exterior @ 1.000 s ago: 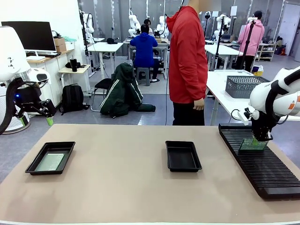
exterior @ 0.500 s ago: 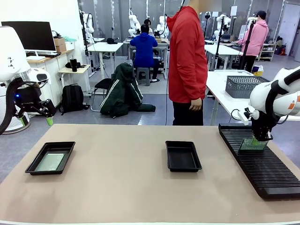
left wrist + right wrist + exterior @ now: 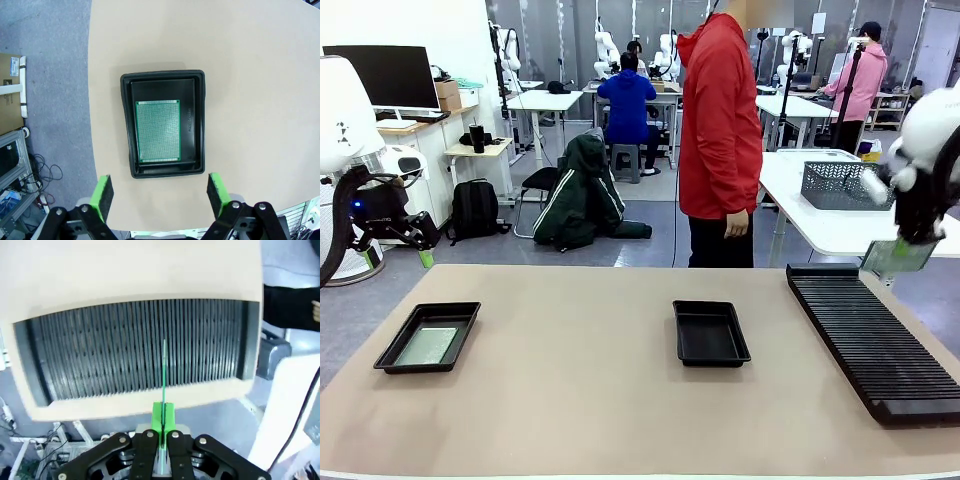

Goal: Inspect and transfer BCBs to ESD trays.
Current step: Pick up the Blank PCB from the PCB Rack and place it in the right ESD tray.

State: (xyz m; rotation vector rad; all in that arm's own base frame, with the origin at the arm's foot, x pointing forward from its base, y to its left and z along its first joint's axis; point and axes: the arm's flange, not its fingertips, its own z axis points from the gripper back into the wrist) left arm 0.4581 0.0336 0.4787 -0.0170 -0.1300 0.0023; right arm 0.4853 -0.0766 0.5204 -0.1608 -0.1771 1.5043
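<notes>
Now we count two shallow black plastic trays left of the ribbed rack (image 3: 875, 340): the near tray (image 3: 711, 335) shows a bare floor, and the far tray (image 3: 200, 125) holds one flat, dotted green BCB (image 3: 158, 131). A second BCB (image 3: 163, 365), thin and edge-on, hangs above the rack, pinched by the right gripper (image 3: 163, 415), fingers clenched on it. Our left gripper (image 3: 160, 192) hovers over the far tray, well left of the rack, pads spread wide, grasping nothing.

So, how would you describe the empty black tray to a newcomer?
On the tan table, look at the middle, left of the long ribbed rack. The small black tray there is empty, whereas the identical tray at the table's left end holds a green board.
</notes>
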